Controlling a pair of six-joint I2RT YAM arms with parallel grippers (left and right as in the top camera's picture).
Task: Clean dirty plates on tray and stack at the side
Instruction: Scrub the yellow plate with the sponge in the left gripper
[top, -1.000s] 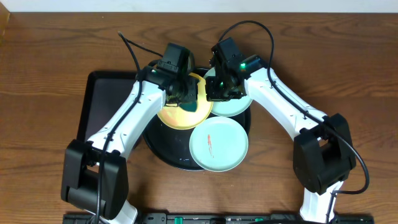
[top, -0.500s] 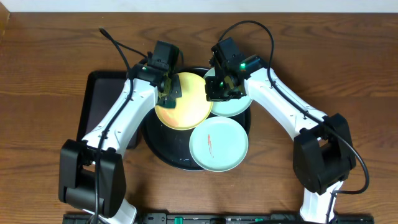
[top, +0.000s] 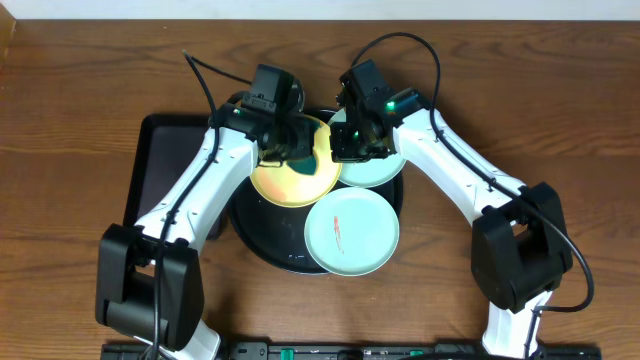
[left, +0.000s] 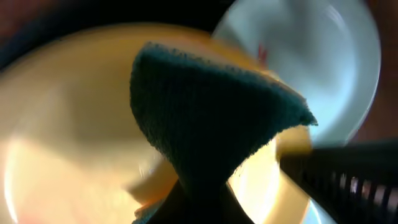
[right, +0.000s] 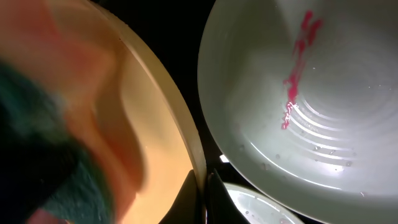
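The large round black tray (top: 262, 232) holds two plates. A pale yellow plate (top: 300, 180) is tilted above it, and my right gripper (top: 335, 150) is shut on its rim (right: 193, 155). My left gripper (top: 285, 148) is shut on a dark teal cloth (left: 205, 118) pressed on the yellow plate (left: 62, 143). A light blue-green plate (top: 350, 232) with a red smear lies at the tray's front; it also shows in the right wrist view (right: 298, 93). A second blue-green plate (top: 378, 168) lies behind it, partly under my right arm.
A smaller rectangular black tray (top: 165, 165) lies left of the round tray, partly under my left arm. Bare wooden table (top: 80, 90) surrounds both trays.
My left gripper with the cloth swept left across the yellow plate, then back to the right. The right gripper and the plates stayed put.
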